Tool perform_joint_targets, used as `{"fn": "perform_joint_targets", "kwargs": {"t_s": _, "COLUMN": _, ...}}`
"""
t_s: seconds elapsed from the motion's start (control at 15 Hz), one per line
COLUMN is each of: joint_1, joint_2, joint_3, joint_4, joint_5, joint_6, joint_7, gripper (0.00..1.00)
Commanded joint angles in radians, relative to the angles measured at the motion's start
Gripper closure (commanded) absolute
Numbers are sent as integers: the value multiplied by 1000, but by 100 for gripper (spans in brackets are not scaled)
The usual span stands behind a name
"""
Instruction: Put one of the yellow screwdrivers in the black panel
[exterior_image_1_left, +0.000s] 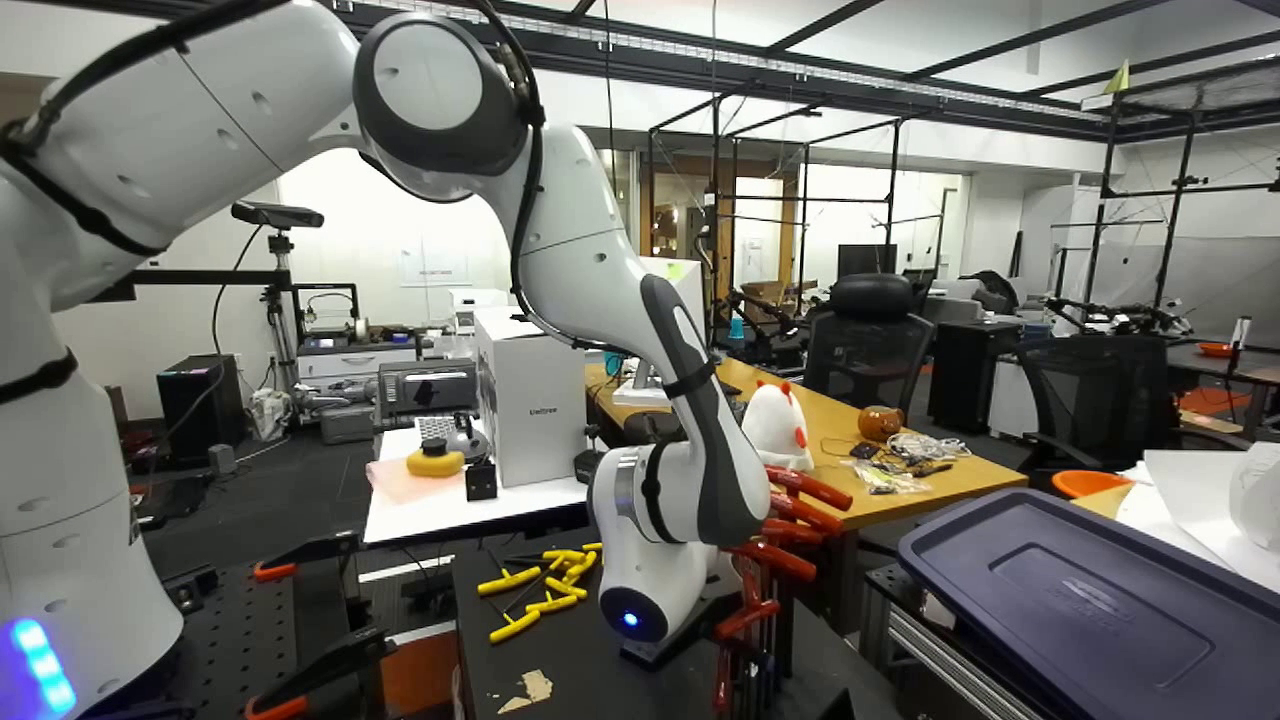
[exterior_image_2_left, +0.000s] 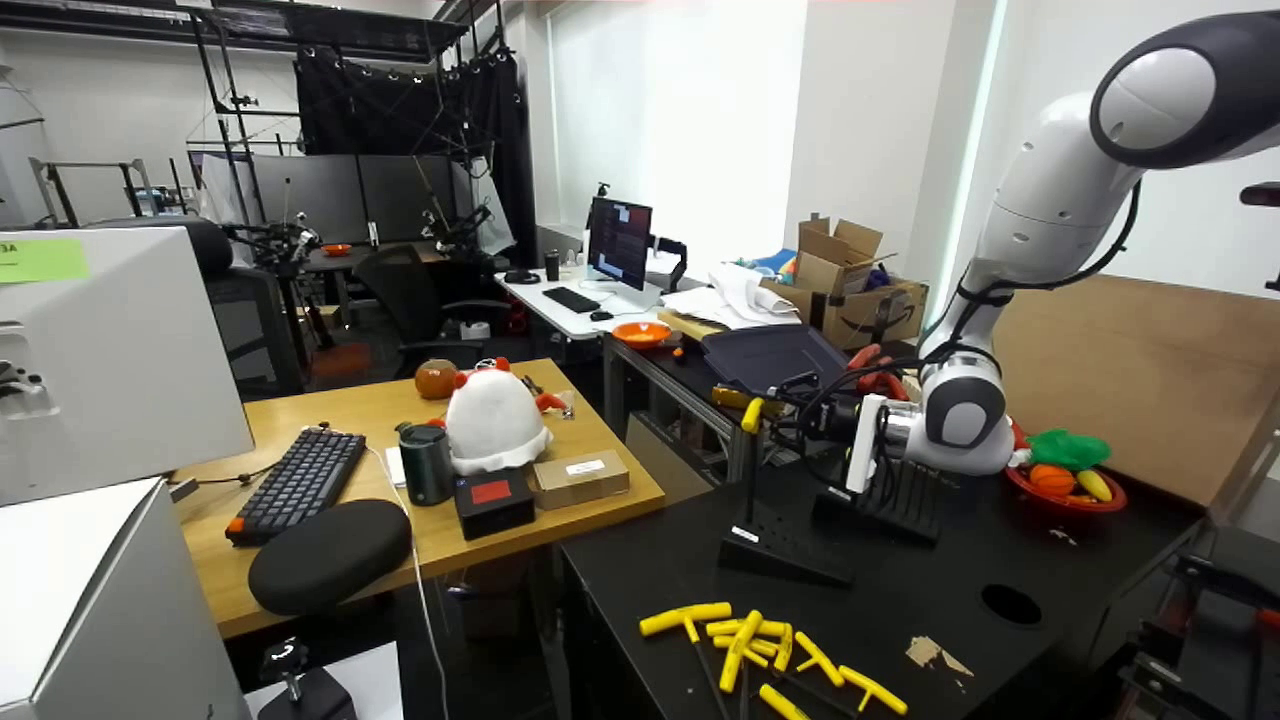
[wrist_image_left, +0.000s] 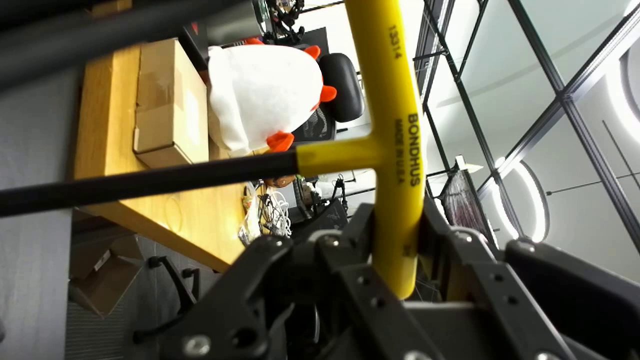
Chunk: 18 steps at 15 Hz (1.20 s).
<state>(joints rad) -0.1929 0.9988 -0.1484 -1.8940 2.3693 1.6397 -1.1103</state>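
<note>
In an exterior view, the camera faces the room past a near white-and-grey robot arm (exterior_image_1_left: 560, 210). In an exterior view, the camera looks down over a flat black tabletop (exterior_image_2_left: 900, 600), the arm farther off. The wrist view (turned sideways) peers past a close yellow T-shaped screwdriver (wrist_image_left: 395, 145). All three share a tan wooden desk (exterior_image_2_left: 585, 435) and rounded white plush toy (exterior_image_2_left: 495, 425).

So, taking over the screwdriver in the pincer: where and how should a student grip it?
Probably take the screwdriver by its crossbar's free arm, coming from opposite the pincer: its jaws clamp the other arm, and the shaft leaves the bar's middle squarely, clear of that grip.
</note>
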Motion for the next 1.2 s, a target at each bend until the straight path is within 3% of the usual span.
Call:
{"fn": "perform_joint_targets", "kwargs": {"t_s": 0.0, "joint_1": 17, "joint_2": -1, "joint_3": -12, "joint_4": 24, "joint_5": -3, "joint_6": 11, "joint_7": 55, "gripper": 94}}
{"fn": "perform_joint_targets", "kwargs": {"t_s": 1.13, "joint_1": 19, "joint_2": 10, "joint_3": -12, "joint_4": 32, "joint_5": 0, "joint_6": 9, "joint_7": 53, "gripper": 94}}
